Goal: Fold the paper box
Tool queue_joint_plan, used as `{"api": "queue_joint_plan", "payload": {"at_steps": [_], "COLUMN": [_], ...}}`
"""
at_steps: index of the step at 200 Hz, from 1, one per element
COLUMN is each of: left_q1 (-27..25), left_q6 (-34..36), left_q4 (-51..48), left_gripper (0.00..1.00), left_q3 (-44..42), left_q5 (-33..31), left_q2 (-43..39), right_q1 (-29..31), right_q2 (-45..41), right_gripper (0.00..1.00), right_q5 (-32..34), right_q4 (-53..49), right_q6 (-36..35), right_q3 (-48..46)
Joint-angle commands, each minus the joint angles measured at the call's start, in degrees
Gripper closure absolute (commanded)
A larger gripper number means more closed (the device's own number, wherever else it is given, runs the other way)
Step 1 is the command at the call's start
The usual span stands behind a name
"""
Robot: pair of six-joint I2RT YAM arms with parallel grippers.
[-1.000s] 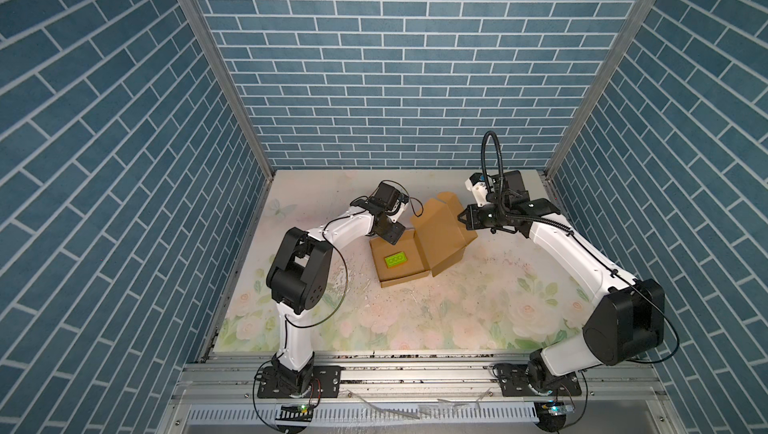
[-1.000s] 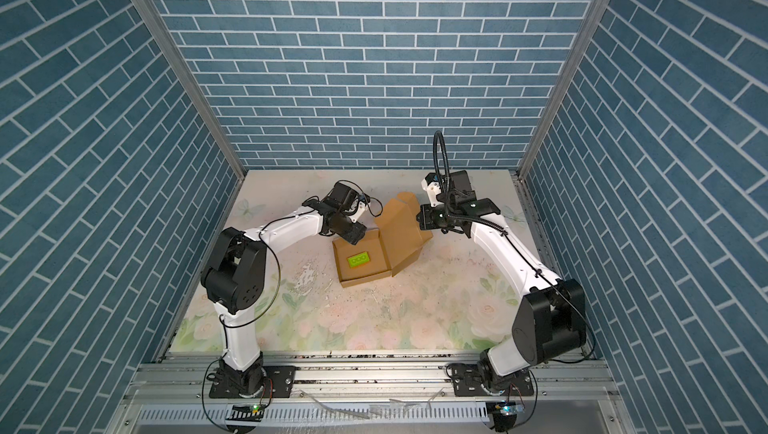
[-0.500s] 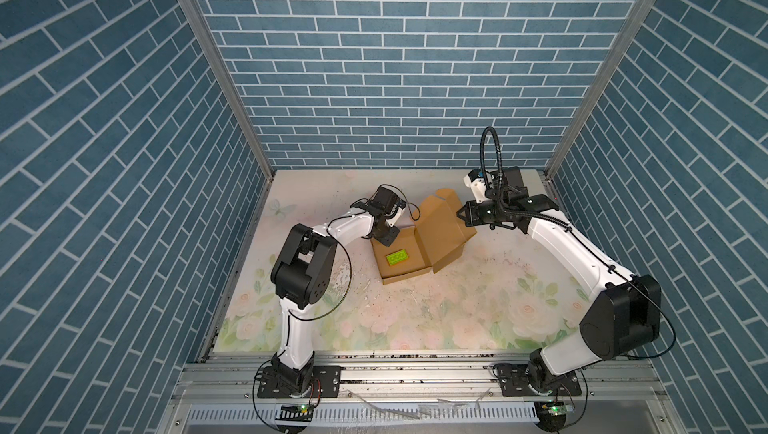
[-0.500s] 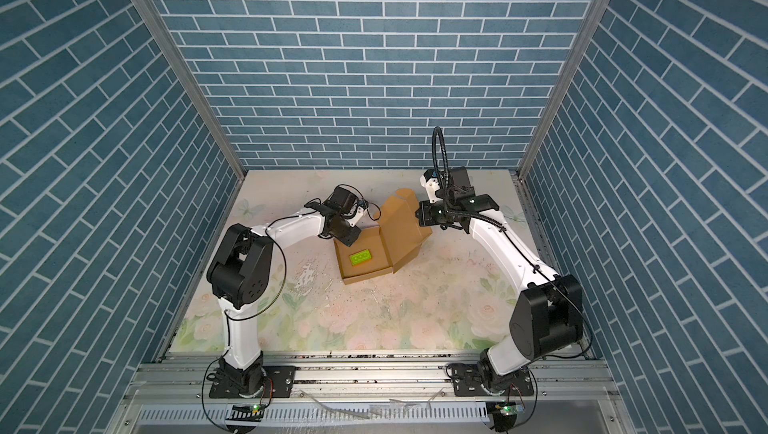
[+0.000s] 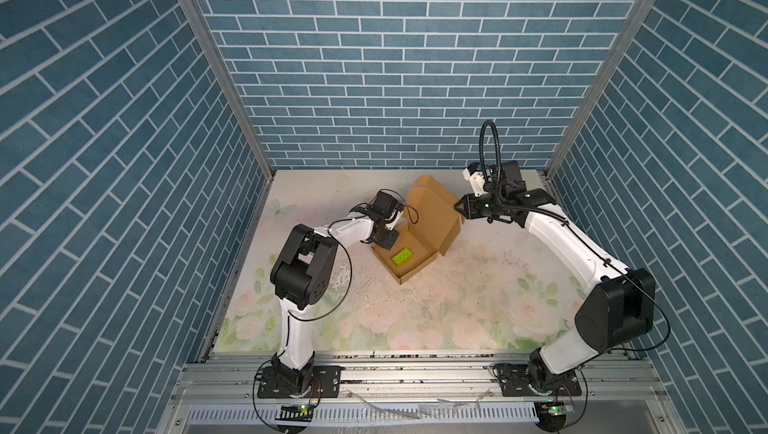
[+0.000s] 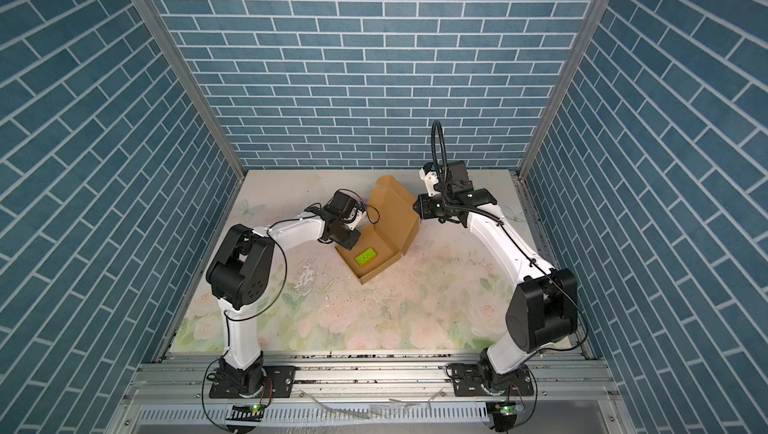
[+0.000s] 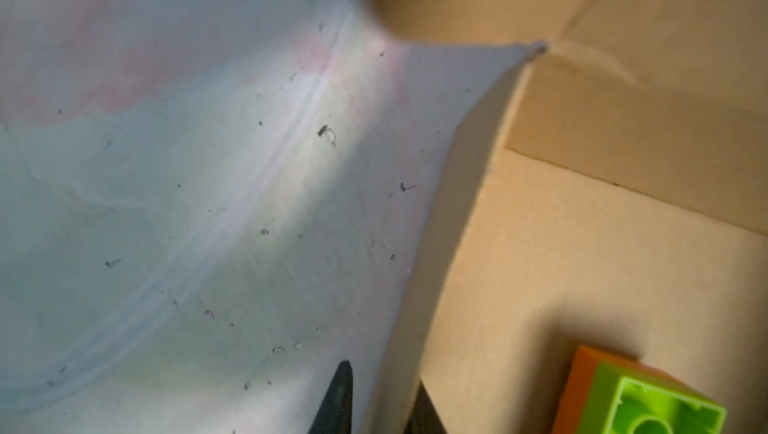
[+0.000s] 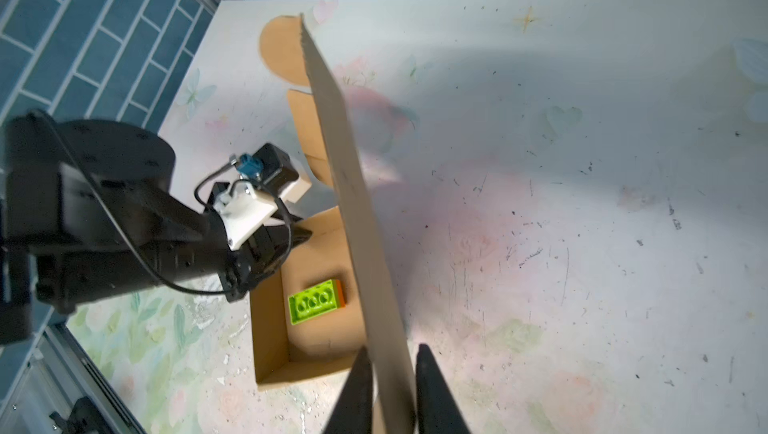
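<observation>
As the right gripper [image 8: 395, 349] and left gripper [image 7: 381, 374] sat narrow astride the paper box [image 5: 432, 216], grip unclear, its raised lid could slip a loose pinch and drop open.

Even, bright overhead light keeps both top views sharp, brick lines [image 5: 374, 79] splaying at the edges, whereas the left wrist view is dim and blurred up close, the paper box [image 7: 582, 245] shading the surface [image 7: 166, 203] beside it.

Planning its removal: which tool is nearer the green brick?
Left. The left tool straddles a wall of the paper box, beside the green brick; the right tool flanks its raised lid.
</observation>
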Motion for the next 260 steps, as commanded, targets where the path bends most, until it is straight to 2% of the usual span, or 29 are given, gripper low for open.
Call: {"api": "queue_joint_plan", "payload": {"at_steps": [1,37,62,107,157,211,260], "left_q1": [0.30,0.30,0.30,0.05,-1.53,-4.50,-6.03], "left_q6": [-4.36,-8.95,-14.42,-25.01,-34.53,-39.20,-40.52], "left_q4": [2.73,4.78,6.84,12.40,16.91,19.00,19.18], "left_gripper": [0.81,0.83,0.84,0.84,0.85,0.83,0.82], "left_q3": [-2.07,-4.85,-7.37,-14.33,-21.27,-23.26,-23.17], "left_q5": [-1.20,-1.74,-3.51,-5.85,-9.70,-10.63,-10.91], "left_q2": [-2.05,-3.66,-5.42,-8.59,-12.54,-13.37,-12.36], "right_q1": [-0.61,-2.47,-3.64,-4.57,-4.57,-4.40,-2.60], "right_q2": [-1.83,-8.27,-12.81,-14.98,-14.52,-7.84,-0.07], "right_gripper": [0.68,0.50,0.45,0.44,0.44,0.44,0.45], "right_q5": [4.65,9.94,10.61,7.26,-0.40,-7.02,-6.95], "right_q4": [1.03,6.45,10.78,16.70,30.64,42.98,48.65], "right_q6": [-0.91,1.87,3.99,7.66,10.66,12.17,11.11], "right_q3": [1.99,-1.45,-6.00,-13.82,-22.61,-26.25,-24.85]}}
